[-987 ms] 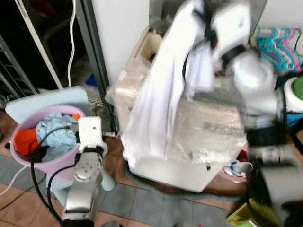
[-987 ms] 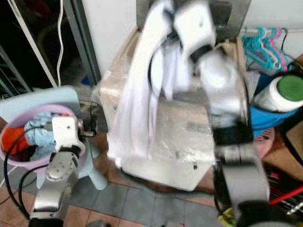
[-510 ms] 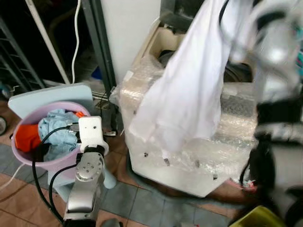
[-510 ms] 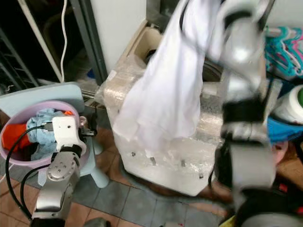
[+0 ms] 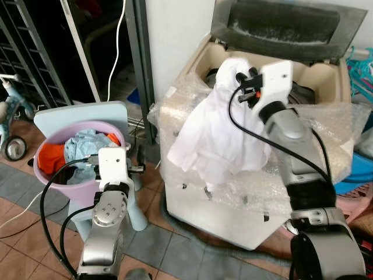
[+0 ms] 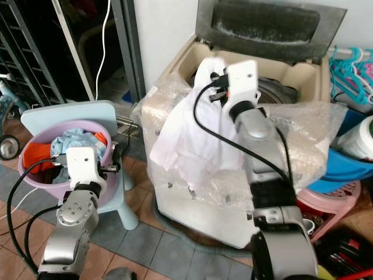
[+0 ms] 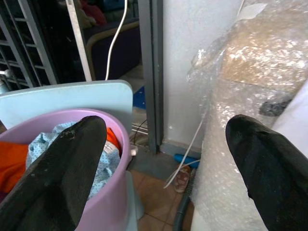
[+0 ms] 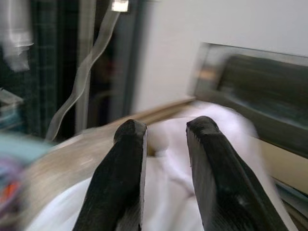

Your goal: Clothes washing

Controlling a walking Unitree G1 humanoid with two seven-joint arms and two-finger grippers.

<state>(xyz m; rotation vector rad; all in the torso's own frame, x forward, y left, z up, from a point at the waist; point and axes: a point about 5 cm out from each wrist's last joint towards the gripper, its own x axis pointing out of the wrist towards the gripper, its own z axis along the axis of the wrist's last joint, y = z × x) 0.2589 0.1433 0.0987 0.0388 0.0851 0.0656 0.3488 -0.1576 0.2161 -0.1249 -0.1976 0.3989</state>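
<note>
A white garment (image 5: 218,137) hangs over the front rim of the top-loading washing machine (image 5: 326,125), which is wrapped in bubble wrap and has its lid (image 5: 280,26) up. My right gripper (image 5: 240,84) is at the rim of the tub opening, parted at the garment's top; its fingers (image 8: 127,159) stand apart over white cloth. A pink basin (image 5: 46,175) of orange and light blue clothes (image 5: 81,146) rests on a pale blue stool (image 5: 87,114) to the left. My left gripper (image 7: 166,130) is held low beside the basin, open, with nothing in it.
A grey door frame (image 5: 143,70) with a white cable stands between basin and washer. A blue tub (image 5: 361,175), teal and pink hangers (image 5: 361,58), a white bottle with a green cap (image 6: 361,137) and a pink stool (image 6: 332,195) crowd the right. A tricycle wheel (image 5: 11,146) is at far left.
My right arm has come down from high above the washer, bringing the white garment to the rim of the tub opening. The camera has shifted. The left arm has stayed put.
</note>
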